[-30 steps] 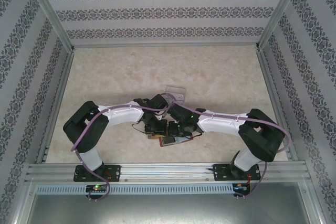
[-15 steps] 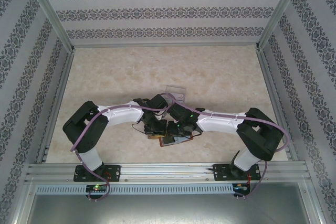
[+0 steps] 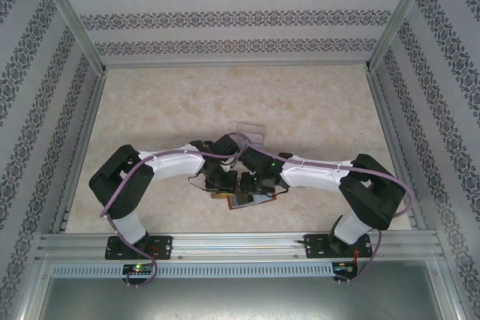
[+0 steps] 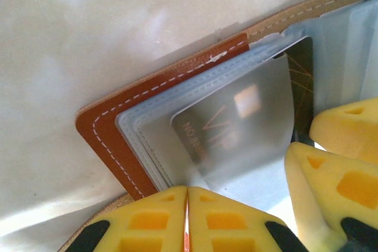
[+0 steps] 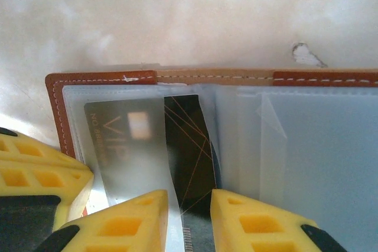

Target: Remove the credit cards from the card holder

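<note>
The reddish-brown card holder (image 5: 59, 116) lies open on the table, its frosted sleeves (image 5: 307, 146) facing up. One of the credit cards (image 5: 189, 146), dark with thin orange lines and "VIP" lettering, sits half under a sleeve. In the right wrist view my right gripper (image 5: 190, 223) is open, its yellow fingers (image 5: 251, 225) standing on either side of the card's bare dark part. My left gripper (image 4: 188, 216) is shut on the holder's (image 4: 106, 140) near-left edge, with a red sliver between its pads. In the top view both grippers meet over the holder (image 3: 238, 201).
A clear plastic tray (image 3: 250, 131) sits just beyond the arms. In the left wrist view the right gripper's fingers (image 4: 336, 187) crowd in from the right. Patterned walls and metal rails (image 3: 75, 148) enclose the marbled table (image 3: 315, 110).
The right gripper's jaws have spread a little wider around the card. Both arms and the holder have hardly moved.
</note>
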`<state>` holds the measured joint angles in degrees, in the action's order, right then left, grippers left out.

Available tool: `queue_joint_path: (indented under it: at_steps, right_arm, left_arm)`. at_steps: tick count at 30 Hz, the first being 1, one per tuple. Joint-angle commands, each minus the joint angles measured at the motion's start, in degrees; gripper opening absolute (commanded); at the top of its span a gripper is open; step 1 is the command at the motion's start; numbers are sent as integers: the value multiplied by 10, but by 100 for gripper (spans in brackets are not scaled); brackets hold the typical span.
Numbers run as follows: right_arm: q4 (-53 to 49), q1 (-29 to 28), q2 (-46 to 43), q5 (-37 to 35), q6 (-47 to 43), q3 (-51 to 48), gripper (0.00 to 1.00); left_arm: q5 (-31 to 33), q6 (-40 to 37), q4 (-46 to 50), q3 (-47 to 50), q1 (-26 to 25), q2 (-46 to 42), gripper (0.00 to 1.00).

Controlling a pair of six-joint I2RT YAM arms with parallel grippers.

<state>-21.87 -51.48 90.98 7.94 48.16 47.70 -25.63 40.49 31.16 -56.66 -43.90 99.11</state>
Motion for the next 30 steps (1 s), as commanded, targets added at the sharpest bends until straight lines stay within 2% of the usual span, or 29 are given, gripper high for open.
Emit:
queue_joint_path:
  at_steps: [1,15,24,30]
  right_arm:
    - [-42,2,-9,-24,-11,11,28]
    - [-42,7,-40,-5,-12,17,27]
    - [-8,30,-29,36,-18,7,25]
    - [-5,45,-15,48,-32,8,24]
  left_arm:
    - [21,-14,36,-5,-7,-11,12]
    - [18,-17,48,-27,-6,-13,12]
    - [-19,-6,22,-36,-7,-11,12]
    - [-22,-8,14,-33,-7,8,12]
